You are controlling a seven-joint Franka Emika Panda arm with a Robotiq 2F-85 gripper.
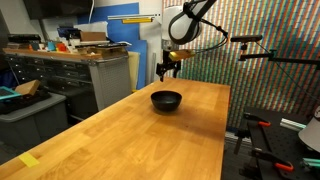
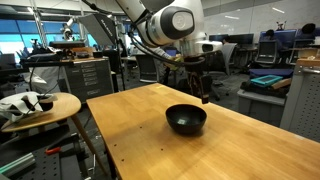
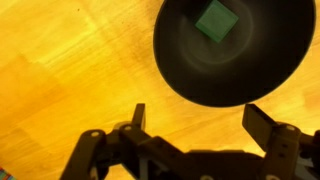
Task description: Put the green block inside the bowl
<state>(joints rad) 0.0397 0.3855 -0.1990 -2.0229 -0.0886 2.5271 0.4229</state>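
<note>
The green block, a small dark green cube, lies inside the black bowl in the wrist view. The bowl stands on the wooden table in both exterior views; the block does not show there. My gripper is open and empty, its two fingers spread over bare table just beside the bowl's rim. In both exterior views the gripper hangs above and slightly behind the bowl, not touching it.
The wooden table carries the bowl; a flat yellow piece of tape lies near its front corner. Cabinets stand beside it. A round side table with objects stands off to one side.
</note>
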